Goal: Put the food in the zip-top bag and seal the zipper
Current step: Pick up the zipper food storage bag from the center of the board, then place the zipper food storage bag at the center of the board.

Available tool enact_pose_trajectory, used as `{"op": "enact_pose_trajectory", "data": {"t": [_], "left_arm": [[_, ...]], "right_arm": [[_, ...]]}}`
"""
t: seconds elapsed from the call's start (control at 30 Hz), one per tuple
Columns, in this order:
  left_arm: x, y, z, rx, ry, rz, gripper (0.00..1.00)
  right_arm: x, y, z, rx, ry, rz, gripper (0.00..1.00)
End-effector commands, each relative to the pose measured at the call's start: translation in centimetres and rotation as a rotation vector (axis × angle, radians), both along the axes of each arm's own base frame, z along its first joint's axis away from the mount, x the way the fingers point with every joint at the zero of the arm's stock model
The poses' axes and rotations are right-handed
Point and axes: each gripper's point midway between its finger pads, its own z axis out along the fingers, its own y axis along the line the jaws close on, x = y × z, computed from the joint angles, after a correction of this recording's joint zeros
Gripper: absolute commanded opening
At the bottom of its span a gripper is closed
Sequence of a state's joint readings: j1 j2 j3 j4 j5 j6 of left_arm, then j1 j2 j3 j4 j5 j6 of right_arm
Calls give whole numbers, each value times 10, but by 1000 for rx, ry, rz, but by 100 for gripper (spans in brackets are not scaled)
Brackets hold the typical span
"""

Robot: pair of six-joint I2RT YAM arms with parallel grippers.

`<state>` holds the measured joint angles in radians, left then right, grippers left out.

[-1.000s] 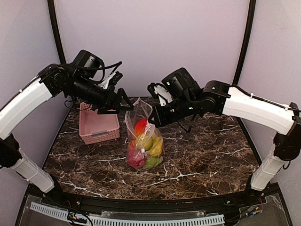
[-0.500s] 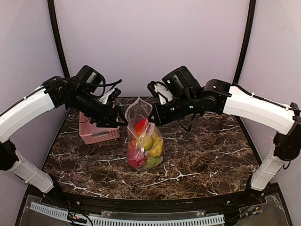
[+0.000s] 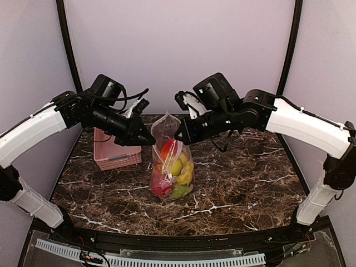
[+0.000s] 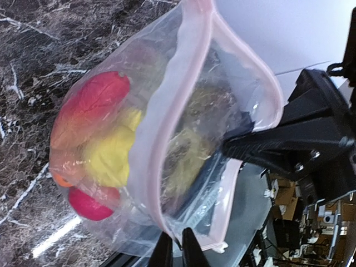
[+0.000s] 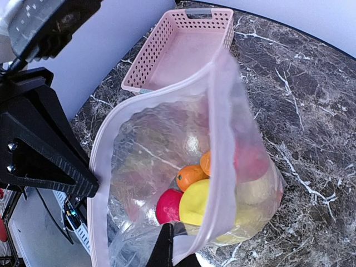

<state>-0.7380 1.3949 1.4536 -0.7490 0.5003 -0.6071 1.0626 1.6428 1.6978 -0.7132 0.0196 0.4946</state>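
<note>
Now, my left fingers (image 3: pixel 150 141) are pinched tight on one side of the zip-top bag (image 3: pixel 167 129) at its top. My right fingers (image 3: pixel 178 137) are pinched tight on the other side. The bag stands on the counter (image 3: pixel 250 172) near the middle, a bit toward the front edge. The pink basket (image 3: pixel 117 161) sits just beside it, toward the back left corner. The food (image 3: pixel 177 167) is all inside, red and yellow and orange and green, piled at the bottom. The zipper (image 4: pixel 167 105) is not shut yet, and the mouth gapes wide between my two pinches.

Here is what I think could go wrong. If I pull too hard, the thin slippery plastic could slide out of one pinch, and that side would flop down. If I lift or tip the bag, the round fruits could roll out of the open mouth. If the two sides of the zipper do not line up, it may only close part way. I cannot find the little slider tab in my pictures, so I might grab the wrong spot.
</note>
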Motion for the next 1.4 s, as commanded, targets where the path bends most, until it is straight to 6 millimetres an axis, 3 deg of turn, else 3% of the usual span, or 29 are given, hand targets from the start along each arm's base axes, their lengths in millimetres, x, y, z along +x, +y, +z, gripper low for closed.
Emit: {"op": "enact_pose_trajectory", "data": {"t": [0.0,0.2,0.33,0.5,0.63,0.77,0.9,0.93,0.97,1.0,1.2,1.27,1.37], "left_arm": [[5,-16,56,-104,-106,-67,1],[9,-25,102,-172,-202,-112,1],[9,-29,98,-173,-187,-133,1],[17,-28,68,-95,-174,-126,6],[28,-25,54,-40,-235,-109,18],[34,-23,50,-15,-314,-117,57],[38,-5,62,36,-482,-88,74],[32,2,73,23,-529,-78,76],[32,5,66,34,-553,-79,80],[24,11,74,16,-583,-77,81],[-25,8,27,-44,-526,-203,84],[-45,-2,17,-102,-480,-252,85],[-57,-7,12,-144,-469,-269,85]], "right_arm": [[-4,0,48,96,-55,11,0],[-23,-8,97,237,-90,83,0],[-32,-10,105,307,-85,107,0],[-28,-4,88,330,-48,74,0],[-16,-2,73,337,-26,-7,0],[2,-11,59,327,-24,-139,0],[15,-29,53,322,-39,-263,0],[17,-33,52,323,-40,-289,0],[19,-36,51,321,-42,-308,0],[22,-39,49,318,-46,-328,0],[32,-46,42,301,-53,-381,0],[34,-46,39,296,-51,-388,0],[35,-44,37,291,-46,-383,0]]}}
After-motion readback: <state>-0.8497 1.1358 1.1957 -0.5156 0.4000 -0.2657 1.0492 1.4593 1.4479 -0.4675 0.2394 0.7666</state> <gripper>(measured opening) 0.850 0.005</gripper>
